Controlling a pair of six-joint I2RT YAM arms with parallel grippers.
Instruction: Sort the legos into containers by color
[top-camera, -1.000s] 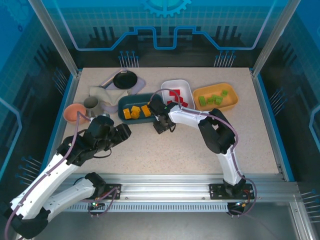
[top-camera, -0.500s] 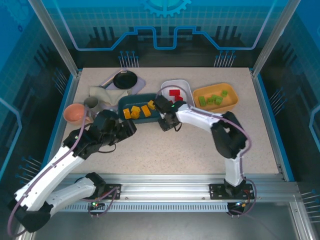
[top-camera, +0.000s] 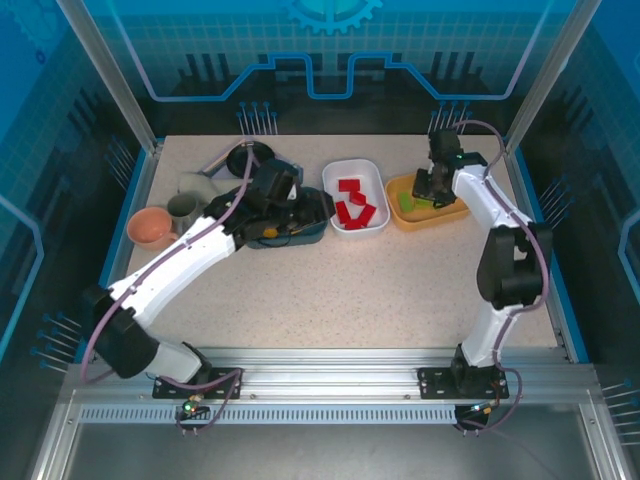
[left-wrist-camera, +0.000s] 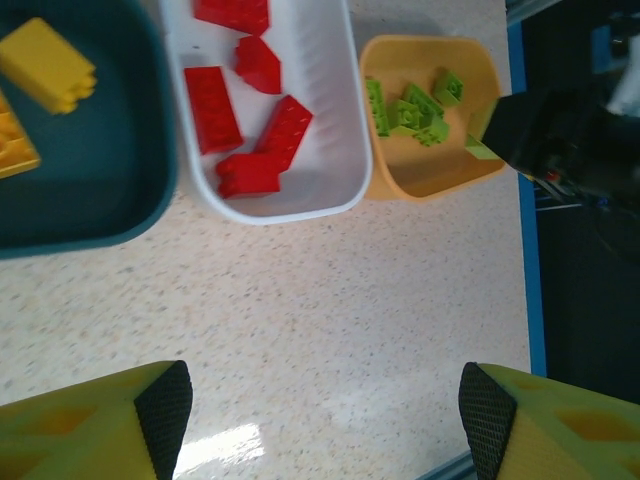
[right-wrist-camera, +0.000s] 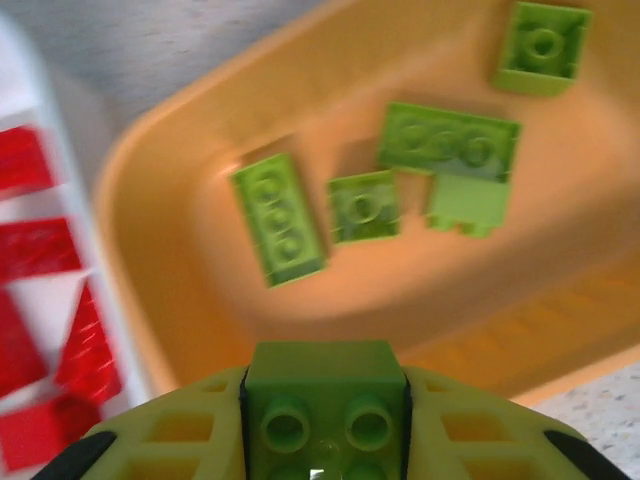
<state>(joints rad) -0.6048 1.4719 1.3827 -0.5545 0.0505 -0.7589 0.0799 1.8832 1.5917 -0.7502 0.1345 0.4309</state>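
Observation:
My right gripper (right-wrist-camera: 325, 425) is shut on a light green lego (right-wrist-camera: 325, 385) and hovers over the yellow-orange container (right-wrist-camera: 390, 285), where several green legos (right-wrist-camera: 448, 145) lie. From above, that gripper (top-camera: 431, 188) is over this dish's (top-camera: 456, 209) middle. The white container (top-camera: 361, 171) holds several red legos (left-wrist-camera: 211, 108). My left gripper (left-wrist-camera: 325, 412) is open with only bare table between its fingers (left-wrist-camera: 165, 408). It reaches (top-camera: 300, 208) over the dark teal container (top-camera: 311, 234), which holds yellow-orange legos (left-wrist-camera: 46, 64); my arm hides most of them from above.
A pink bowl (top-camera: 150, 228), a grey cup (top-camera: 183, 208), a white cloth (top-camera: 200, 184) and a black round pan (top-camera: 248, 158) crowd the back left. The three dishes sit in a row across the back. Blue rails edge the table's sides (top-camera: 535, 240).
My right gripper closed on a green lego near the teal dish and swung right to above the yellow-orange dish. My left arm stretched forward over the teal dish.

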